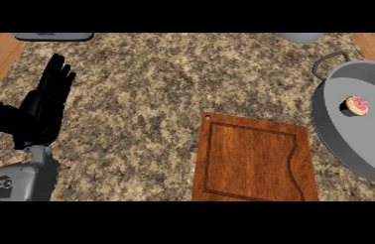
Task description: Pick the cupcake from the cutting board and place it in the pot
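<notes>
The cupcake [356,106], pink-topped with a dark wrapper, lies on its side inside the grey pot [331,120] at the right edge. The pot has a loop handle [328,61] at its upper left. The wooden cutting board [254,159] lies bare at the lower middle, just left of the pot. My left hand [45,106] rests open at the left edge with fingers pointing up, far from the board and the pot. My right hand does not show.
A grey object [53,36] lies at the top left edge and another grey rounded thing [300,37] at the top right. Speckled granite counter [161,89] spreads between my left hand and the board. Wooden strips border the upper corners.
</notes>
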